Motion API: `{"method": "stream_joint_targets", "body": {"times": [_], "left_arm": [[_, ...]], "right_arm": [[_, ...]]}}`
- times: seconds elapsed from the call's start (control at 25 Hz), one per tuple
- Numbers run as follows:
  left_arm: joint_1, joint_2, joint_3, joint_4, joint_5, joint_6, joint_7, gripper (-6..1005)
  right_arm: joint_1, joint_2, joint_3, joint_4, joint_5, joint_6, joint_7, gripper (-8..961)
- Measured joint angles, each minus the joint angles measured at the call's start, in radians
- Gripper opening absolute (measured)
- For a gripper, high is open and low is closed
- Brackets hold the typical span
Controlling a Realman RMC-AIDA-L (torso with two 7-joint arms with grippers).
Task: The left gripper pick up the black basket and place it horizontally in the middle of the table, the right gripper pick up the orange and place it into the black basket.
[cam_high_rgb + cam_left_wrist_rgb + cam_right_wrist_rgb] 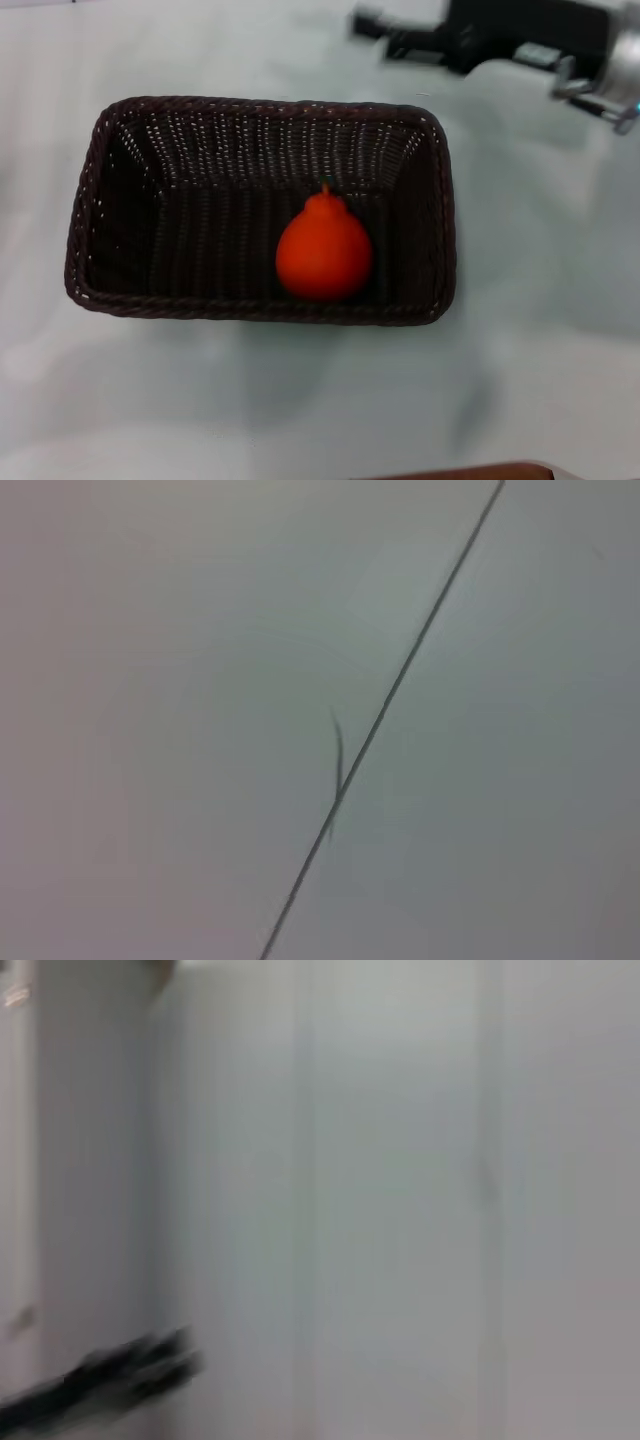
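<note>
The plain white, smooth table (540,300) carries one container, a large rectangular basket of very dark woven wicker (258,300) with a braided rim and sloping sides. It lies with its long side across the middle of the table, nothing touching its outer walls. Inside it, on the floor toward the near wall and right of centre, rests the small glossy orange-red fruit (324,255), round with a pointed neck whose short stem points to the far edge. The right gripper (372,24), black jaws on a silver-grey arm, hangs above the far right corner, well apart from the basket; whether its fingers are spread or clenched cannot be told. The left wrist view shows only a bare pale wall crossed by a thin dark seam (385,705).
</note>
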Motion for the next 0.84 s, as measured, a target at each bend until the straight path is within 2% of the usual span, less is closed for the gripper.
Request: {"method": "stream_joint_targets", "body": {"times": [0.08, 0.2, 0.36, 0.48, 0.52, 0.6, 0.84], "left_arm": [[0.007, -0.001, 0.0, 0.014, -0.018, -0.001, 0.083, 753], [0.021, -0.002, 0.0, 0.085, -0.083, -0.009, 0.252, 753], [0.035, -0.004, 0.0, 0.21, -0.197, -0.024, 0.501, 753], [0.038, -0.004, 0.0, 0.268, -0.262, -0.029, 0.585, 753], [0.039, -0.005, 0.0, 0.291, -0.292, -0.031, 0.609, 753], [0.039, -0.005, 0.0, 0.314, -0.318, -0.032, 0.619, 753], [0.035, -0.008, 0.001, 0.349, -0.333, -0.027, 0.623, 753]], "right_arm": [[-0.02, 0.002, 0.07, 0.067, 0.088, -0.006, -0.073, 894], [-0.047, 0.002, 0.199, 0.255, 0.275, 0.011, -0.258, 935], [-0.059, 0.005, 0.361, 0.525, 0.487, 0.105, -0.572, 930], [-0.051, 0.006, 0.504, 0.676, 0.526, 0.13, -0.743, 930], [-0.051, 0.006, 0.504, 0.676, 0.526, 0.13, -0.743, 930], [-0.04, 0.007, 0.581, 0.761, 0.526, 0.108, -0.807, 930], [-0.017, 0.006, 0.584, 0.817, 0.52, 0.043, -0.858, 930]]}}
